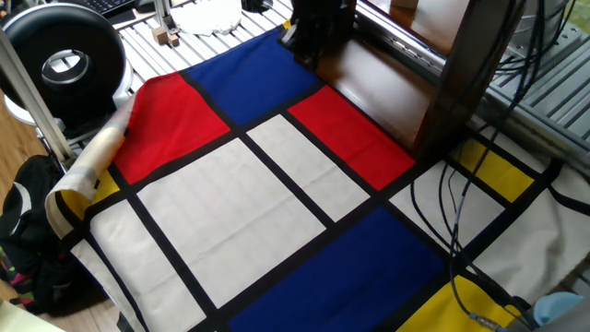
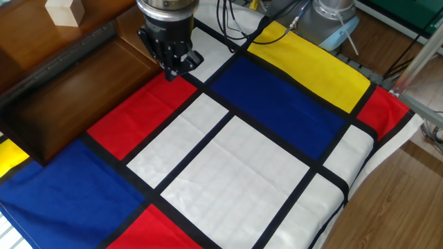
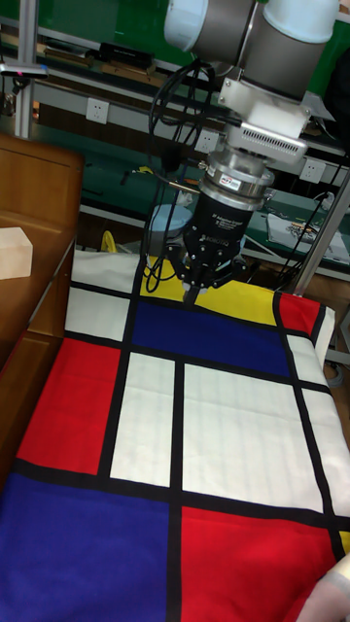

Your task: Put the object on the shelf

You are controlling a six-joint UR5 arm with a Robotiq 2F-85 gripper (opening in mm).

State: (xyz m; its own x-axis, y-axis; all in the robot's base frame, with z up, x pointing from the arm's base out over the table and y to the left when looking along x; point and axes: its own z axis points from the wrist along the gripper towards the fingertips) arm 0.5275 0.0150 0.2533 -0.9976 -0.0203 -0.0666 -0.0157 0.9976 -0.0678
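Observation:
The object, a pale tan wooden cube [image 2: 66, 12], rests on the upper board of the dark brown shelf [image 2: 76, 86], apart from the gripper. In the tall fixed view the cube [image 3: 12, 253] shows at the left edge on the shelf [image 3: 44, 185]. My gripper [image 2: 172, 68] hangs just off the shelf's front corner, over the seam between a red and a white panel of the cloth. Its fingers point down and meet at the tips [image 3: 195, 290], with nothing between them. In one fixed view the gripper [image 1: 312, 41] is dark against the shelf [image 1: 387, 78], and I cannot make out the cube.
A cloth of red, blue, white and yellow panels [image 2: 235, 159] covers the table. Cables [image 1: 461, 221] trail across its right side. A black round device [image 1: 63, 60], a rolled sheet [image 1: 92, 161] and tiny wooden blocks [image 1: 166, 37] lie left, with a silver slatted frame [image 1: 544, 101] behind the shelf.

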